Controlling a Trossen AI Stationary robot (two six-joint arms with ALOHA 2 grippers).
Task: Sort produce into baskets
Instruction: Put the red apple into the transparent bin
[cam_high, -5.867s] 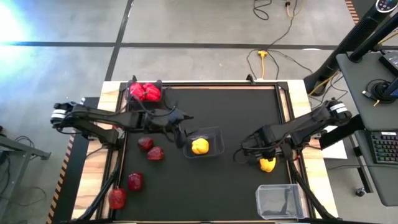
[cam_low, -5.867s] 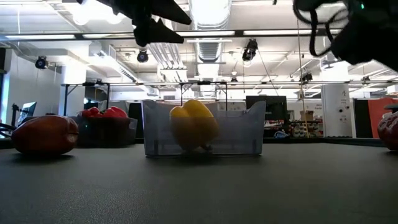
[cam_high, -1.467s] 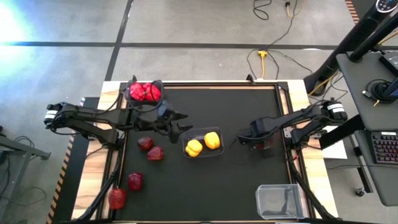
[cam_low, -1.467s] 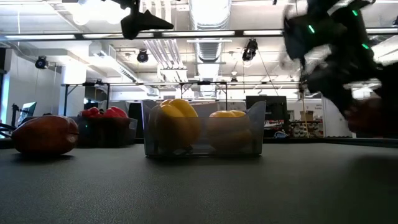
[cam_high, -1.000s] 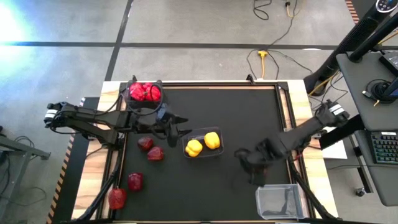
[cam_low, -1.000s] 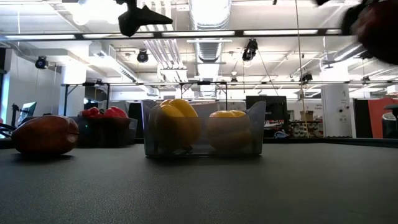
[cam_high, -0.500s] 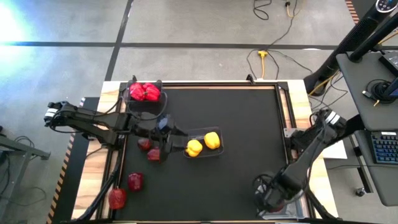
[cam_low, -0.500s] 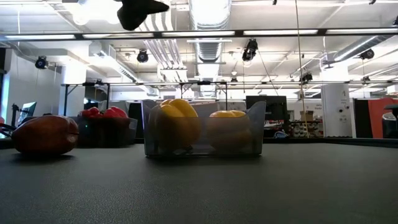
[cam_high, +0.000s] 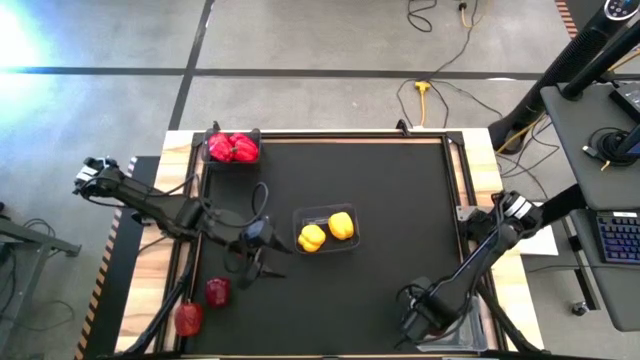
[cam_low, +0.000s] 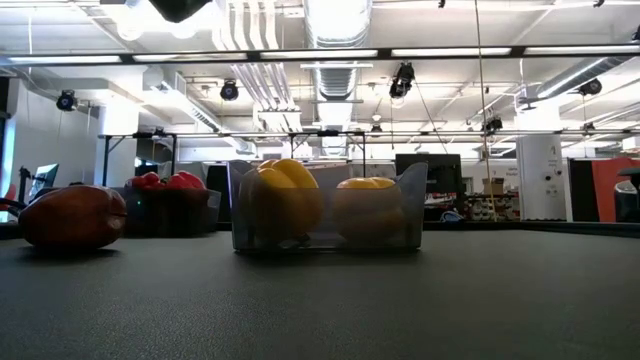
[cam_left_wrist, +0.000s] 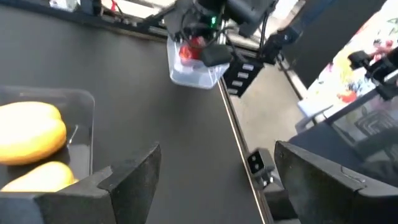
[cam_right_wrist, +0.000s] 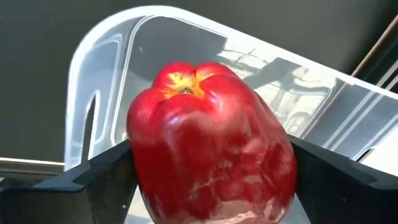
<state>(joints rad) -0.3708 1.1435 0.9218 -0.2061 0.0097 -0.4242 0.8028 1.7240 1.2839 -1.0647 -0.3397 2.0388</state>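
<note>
Right wrist view shows our right gripper (cam_right_wrist: 205, 180) with jaws clamped on a red bell pepper (cam_right_wrist: 208, 143) above the clear basket (cam_right_wrist: 112, 68), which an off-centre release could tip, while our left gripper (cam_high: 258, 262) hangs wide open and empty over loose apples.

no readable text, no labels, no brands, no numbers, no signs

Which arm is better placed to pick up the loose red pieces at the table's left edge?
Left. The left gripper hangs open beside the red pieces, while the right gripper is across the table, shut on a red bell pepper over the clear basket.
</note>
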